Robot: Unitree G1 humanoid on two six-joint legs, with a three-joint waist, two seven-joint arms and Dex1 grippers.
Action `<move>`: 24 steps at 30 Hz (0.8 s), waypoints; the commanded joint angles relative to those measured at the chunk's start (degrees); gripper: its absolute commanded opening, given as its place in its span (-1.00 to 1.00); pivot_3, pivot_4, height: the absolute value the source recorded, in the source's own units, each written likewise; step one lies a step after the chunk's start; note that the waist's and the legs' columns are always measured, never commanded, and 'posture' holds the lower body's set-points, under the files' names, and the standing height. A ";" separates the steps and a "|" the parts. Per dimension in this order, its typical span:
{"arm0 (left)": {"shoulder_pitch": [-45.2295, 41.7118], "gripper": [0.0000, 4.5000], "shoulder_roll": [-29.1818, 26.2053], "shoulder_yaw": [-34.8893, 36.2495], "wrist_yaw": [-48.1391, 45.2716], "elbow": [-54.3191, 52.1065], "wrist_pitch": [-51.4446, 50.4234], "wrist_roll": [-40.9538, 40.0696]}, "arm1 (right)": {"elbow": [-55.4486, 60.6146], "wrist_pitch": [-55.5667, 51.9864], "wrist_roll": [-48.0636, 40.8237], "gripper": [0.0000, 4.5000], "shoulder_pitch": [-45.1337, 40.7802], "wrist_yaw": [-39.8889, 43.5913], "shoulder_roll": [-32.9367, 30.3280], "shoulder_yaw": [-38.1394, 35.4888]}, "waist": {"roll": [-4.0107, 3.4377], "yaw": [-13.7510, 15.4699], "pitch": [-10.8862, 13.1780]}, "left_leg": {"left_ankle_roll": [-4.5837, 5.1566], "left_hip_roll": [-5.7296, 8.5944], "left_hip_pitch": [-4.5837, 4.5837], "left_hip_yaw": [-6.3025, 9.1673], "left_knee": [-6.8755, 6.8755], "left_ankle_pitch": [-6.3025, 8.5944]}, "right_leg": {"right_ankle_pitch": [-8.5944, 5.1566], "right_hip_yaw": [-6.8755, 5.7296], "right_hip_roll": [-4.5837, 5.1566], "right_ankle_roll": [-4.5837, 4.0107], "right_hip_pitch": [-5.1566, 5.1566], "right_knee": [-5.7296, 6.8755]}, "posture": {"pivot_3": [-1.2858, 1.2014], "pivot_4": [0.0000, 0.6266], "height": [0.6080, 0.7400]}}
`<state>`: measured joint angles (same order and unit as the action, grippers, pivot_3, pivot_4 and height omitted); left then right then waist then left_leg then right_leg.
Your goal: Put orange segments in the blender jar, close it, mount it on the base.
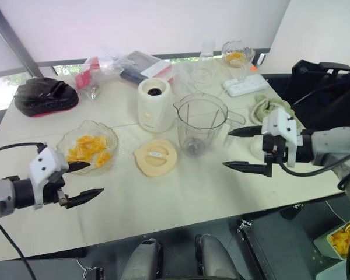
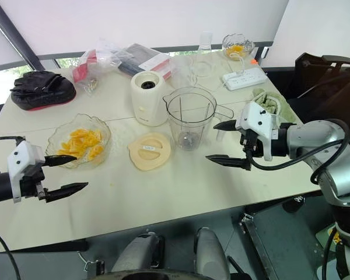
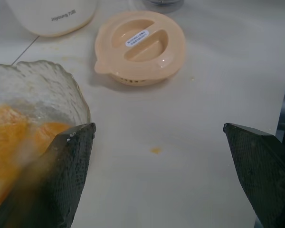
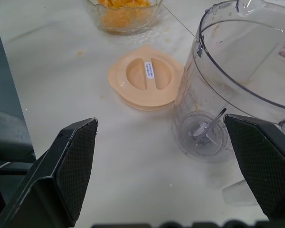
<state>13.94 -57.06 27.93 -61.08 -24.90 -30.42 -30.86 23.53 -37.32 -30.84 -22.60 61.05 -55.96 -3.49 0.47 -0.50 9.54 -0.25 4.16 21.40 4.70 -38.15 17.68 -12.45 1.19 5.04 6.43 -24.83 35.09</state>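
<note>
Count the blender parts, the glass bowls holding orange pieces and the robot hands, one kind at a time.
Blender parts: 3 (jar, lid, base)
Glass bowls with orange pieces: 2 (near bowl, far bowl)
Robot hands: 2 (left hand, right hand, both open)
Total: 7

Cream table (image 1: 181, 198), white blind (image 1: 163, 23) behind, daylight window strip (image 1: 0, 87), dark chair (image 1: 315, 76) at right, grey floor (image 1: 274, 233)

The blender jar (image 1: 200, 123) stands with its mouth open upward. The base (image 1: 155, 105) crowds its left side and the lid (image 1: 156, 157) lies front-left. Bare surface (image 1: 186, 195) stretches before it.
</note>
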 commanded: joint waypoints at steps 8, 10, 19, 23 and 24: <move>-3.27 1.00 -0.76 0.32 0.40 -2.05 -3.30 -2.35 | 3.96 -0.74 -1.07 0.98 0.16 -3.63 2.49 -0.19 | -0.02 -0.03 0.05 | 0.00 0.00 0.01 0.00 0.00 0.00 | 0.01 0.00 0.01 0.02 -0.01 0.00 | 0.03 -0.52 1.00; -3.72 1.00 -0.41 -0.07 0.96 -2.17 -3.67 -2.40 | 3.99 -1.10 -1.15 0.98 -0.21 -3.81 2.54 -0.19 | -0.02 -0.05 0.05 | 0.01 0.00 0.01 -0.01 0.00 0.01 | 0.01 0.00 0.01 0.02 -0.02 0.00 | 0.03 -0.52 1.00; -5.23 1.00 0.38 -2.59 2.66 -1.12 -2.41 -1.30 | 4.29 -1.84 -1.11 0.98 -1.01 -4.11 2.40 0.24 | -0.01 0.03 0.07 | 0.01 0.00 0.02 -0.01 0.01 0.01 | 0.01 0.00 0.01 0.02 -0.03 0.00 | 0.03 -0.52 1.00; -6.43 1.00 0.10 -3.00 2.67 -0.18 -2.37 -1.17 | 4.85 -2.01 -1.25 0.98 -0.63 -4.38 2.47 0.11 | -0.02 -0.01 0.07 | 0.01 0.01 0.02 -0.02 0.00 0.01 | 0.01 0.00 0.01 0.02 -0.03 0.00 | 0.03 -0.52 1.00; -7.25 1.00 0.13 -3.26 2.95 0.53 -2.28 -1.06 | 5.00 -2.09 -1.26 0.98 -0.57 -4.53 2.57 0.16 | -0.03 -0.02 0.08 | 0.01 0.00 0.01 -0.02 0.01 0.01 | 0.01 0.00 0.01 0.02 -0.03 0.00 | 0.03 -0.52 1.00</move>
<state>7.83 -56.60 24.19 -58.46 -24.81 -33.36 -32.47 26.32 -39.57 -31.36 -22.34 56.86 -53.45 -2.63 0.45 -0.53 9.62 -0.24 4.17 21.41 4.68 -38.14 17.68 -12.43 1.19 5.05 6.46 -24.86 35.09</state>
